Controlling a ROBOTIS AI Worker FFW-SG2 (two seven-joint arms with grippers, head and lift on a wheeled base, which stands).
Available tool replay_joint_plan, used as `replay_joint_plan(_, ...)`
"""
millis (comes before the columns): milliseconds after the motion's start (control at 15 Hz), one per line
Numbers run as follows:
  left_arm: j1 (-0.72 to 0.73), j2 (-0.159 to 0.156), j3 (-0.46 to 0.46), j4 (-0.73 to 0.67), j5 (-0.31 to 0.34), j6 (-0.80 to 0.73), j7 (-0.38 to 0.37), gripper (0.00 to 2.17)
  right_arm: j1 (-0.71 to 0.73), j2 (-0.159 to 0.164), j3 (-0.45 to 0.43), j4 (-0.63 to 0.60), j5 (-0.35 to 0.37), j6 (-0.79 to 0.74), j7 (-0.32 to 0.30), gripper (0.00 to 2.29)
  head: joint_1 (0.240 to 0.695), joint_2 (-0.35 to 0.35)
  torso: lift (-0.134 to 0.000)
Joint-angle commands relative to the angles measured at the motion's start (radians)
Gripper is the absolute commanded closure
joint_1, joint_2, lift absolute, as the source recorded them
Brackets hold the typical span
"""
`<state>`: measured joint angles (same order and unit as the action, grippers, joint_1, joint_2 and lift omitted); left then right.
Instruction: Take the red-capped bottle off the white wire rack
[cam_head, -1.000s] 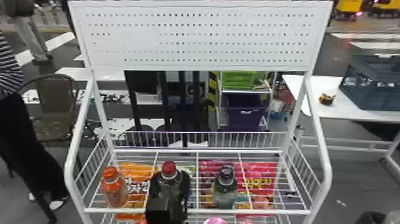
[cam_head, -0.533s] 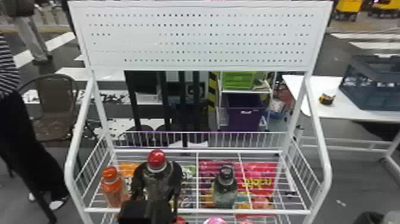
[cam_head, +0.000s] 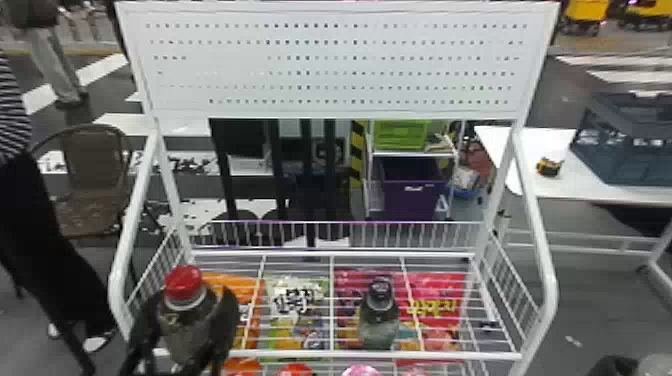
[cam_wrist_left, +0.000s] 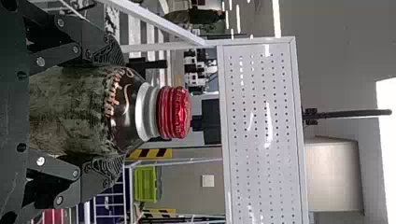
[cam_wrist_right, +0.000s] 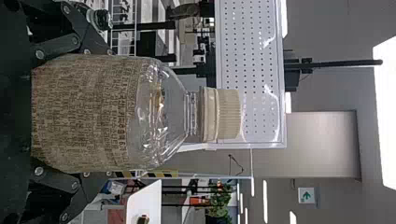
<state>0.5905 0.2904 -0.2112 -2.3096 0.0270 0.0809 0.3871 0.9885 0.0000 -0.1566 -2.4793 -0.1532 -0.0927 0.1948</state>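
In the head view my left gripper (cam_head: 192, 301) is at the left front of the white wire rack (cam_head: 345, 355), shut on the red-capped bottle (cam_head: 186, 325). The bottle is nearly upright, in front of the shelf's left part. In the left wrist view my left gripper (cam_wrist_left: 116, 108) has a finger on either side of the labelled body; the red cap (cam_wrist_left: 174, 112) is free. My right gripper (cam_wrist_right: 109, 113), in the right wrist view, is shut on a clear bottle with a cream cap (cam_wrist_right: 154, 116).
A dark-capped bottle (cam_head: 379, 315) stands on the shelf right of centre, above colourful snack bags (cam_head: 437, 305). White side rails (cam_head: 542, 260) flank the shelf. A perforated panel (cam_head: 330, 65) rises behind; a white table (cam_head: 530, 145) stands at right.
My left gripper has carried the red-capped bottle left and closer to the head camera. The orange bottle seen earlier at the shelf's left is now hidden behind them.
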Motion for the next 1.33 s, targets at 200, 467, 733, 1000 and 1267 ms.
replay_joint_plan(200, 0.100, -0.010, 0.190, -0.040, 0.091, -0.051, -0.097, 2.15, 0.002, 0.001, 0.014, 0.003, 0.009, -0.006, 0.000, 0.84, 0.499, 0.000, 0.000)
replay_joint_plan(467, 0.112, -0.014, 0.182, -0.070, 0.099, -0.051, -0.103, 2.15, 0.001, 0.001, 0.023, 0.002, 0.012, -0.009, 0.000, 0.84, 0.499, 0.000, 0.000)
replay_joint_plan(733, 0.114, -0.019, 0.181, -0.079, 0.099, -0.045, -0.102, 2.15, 0.001, 0.001, 0.022, 0.005, 0.011, -0.009, 0.000, 0.84, 0.499, 0.000, 0.000)
replay_joint_plan(1000, 0.121, -0.019, 0.181, -0.085, 0.097, -0.045, -0.099, 2.15, -0.001, 0.001, 0.022, 0.010, 0.009, -0.009, 0.000, 0.84, 0.499, 0.000, 0.000)
replay_joint_plan(1267, 0.120, -0.020, 0.179, -0.086, 0.097, -0.045, -0.099, 2.15, -0.001, 0.001, 0.020, 0.013, 0.006, -0.009, 0.000, 0.84, 0.499, 0.000, 0.000)
